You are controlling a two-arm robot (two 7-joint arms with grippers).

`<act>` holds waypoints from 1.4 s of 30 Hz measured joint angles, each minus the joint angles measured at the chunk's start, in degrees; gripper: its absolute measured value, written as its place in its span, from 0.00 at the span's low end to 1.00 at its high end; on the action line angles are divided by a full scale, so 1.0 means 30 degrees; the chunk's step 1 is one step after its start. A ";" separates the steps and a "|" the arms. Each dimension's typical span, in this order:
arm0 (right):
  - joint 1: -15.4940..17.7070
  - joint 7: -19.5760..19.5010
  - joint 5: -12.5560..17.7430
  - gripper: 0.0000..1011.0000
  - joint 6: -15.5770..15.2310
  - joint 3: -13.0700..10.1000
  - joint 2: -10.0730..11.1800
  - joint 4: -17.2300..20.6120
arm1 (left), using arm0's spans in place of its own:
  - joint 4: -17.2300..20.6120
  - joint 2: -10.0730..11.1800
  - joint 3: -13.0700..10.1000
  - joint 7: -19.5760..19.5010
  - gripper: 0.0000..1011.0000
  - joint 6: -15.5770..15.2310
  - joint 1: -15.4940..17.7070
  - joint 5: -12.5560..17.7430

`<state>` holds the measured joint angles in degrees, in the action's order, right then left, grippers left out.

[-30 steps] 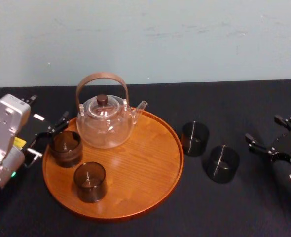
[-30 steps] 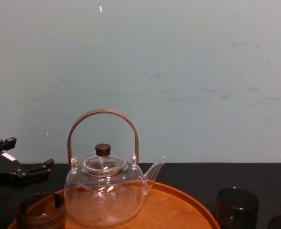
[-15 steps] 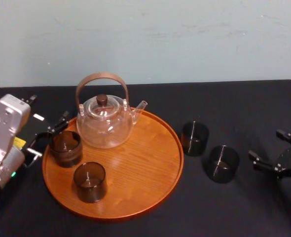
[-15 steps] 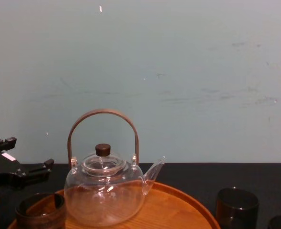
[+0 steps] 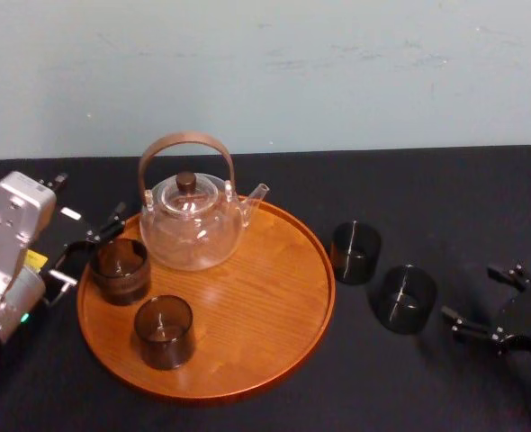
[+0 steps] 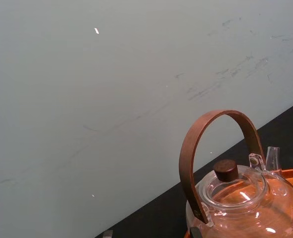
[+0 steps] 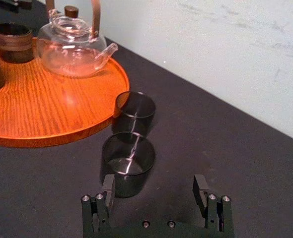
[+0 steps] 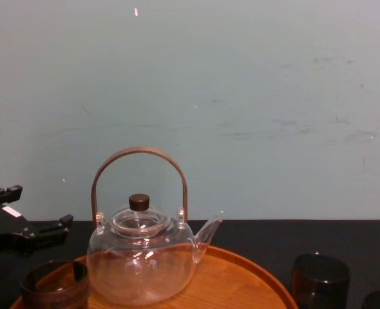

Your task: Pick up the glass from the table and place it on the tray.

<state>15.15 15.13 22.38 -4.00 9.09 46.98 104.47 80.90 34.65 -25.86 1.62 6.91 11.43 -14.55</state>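
Glass stands on the bench at the tray's 3 o'clock. It looks light, brittle and slick, so it is probably best pinched across its sides. Right jaws, spread wide, sit at its 4 o'clock, closer than a second ago. Left jaws rest spread at the tray's 9 o'clock.

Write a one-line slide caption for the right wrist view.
Open right end effector facing the nearer dark glass on the table, beside the tray.
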 joint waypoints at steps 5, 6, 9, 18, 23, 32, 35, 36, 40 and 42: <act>-0.0117 0.0396 -0.0114 0.99 -0.0574 0.0087 -0.0141 0.0025 | 0.0001 0.0001 0.0000 0.0000 0.99 0.0000 -0.0001 0.0001; -0.0139 0.0444 -0.0114 0.99 -0.0662 0.0095 -0.0162 0.0025 | 0.0001 0.0000 -0.0001 0.0001 0.99 0.0000 -0.0001 0.0000; -0.0282 0.0710 -0.0088 0.99 -0.1113 0.0125 -0.0310 -0.0009 | 0.0000 0.0000 0.0000 0.0001 0.99 0.0000 -0.0001 0.0000; -0.0809 0.1373 -0.0070 0.99 -0.1893 0.0298 -0.0787 -0.0296 | -0.0001 0.0000 -0.0001 0.0001 0.99 0.0000 -0.0001 0.0000; -0.1308 0.1780 -0.0080 0.99 -0.2322 0.0457 -0.1228 -0.0640 | 0.0000 0.0000 0.0000 0.0001 0.99 0.0000 -0.0001 0.0000; -0.2129 0.2455 -0.0234 0.99 -0.2866 0.0736 -0.1901 -0.1206 | 0.0000 0.0000 -0.0001 0.0001 0.99 0.0000 -0.0001 0.0000; -0.2387 0.2582 -0.0296 0.99 -0.3011 0.0848 -0.2084 -0.1421 | 0.0001 0.0000 -0.0001 0.0001 0.99 0.0000 -0.0001 0.0000; -0.2450 0.2602 -0.0303 0.99 -0.3048 0.0868 -0.2127 -0.1473 | -0.0001 -0.0001 0.0000 0.0001 0.99 0.0000 -0.0001 -0.0001; -0.2794 0.2705 -0.0352 0.99 -0.3236 0.0999 -0.2331 -0.1749 | 0.0000 0.0000 -0.0001 0.0001 0.99 0.0000 -0.0002 0.0001; -0.3061 0.2773 -0.0401 0.99 -0.3356 0.1120 -0.2473 -0.1978 | 0.0000 0.0000 0.0000 0.0001 0.99 0.0000 -0.0001 -0.0001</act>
<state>5.97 23.45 21.17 -14.06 12.46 39.56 98.54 80.90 34.65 -25.86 1.62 6.91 11.43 -14.55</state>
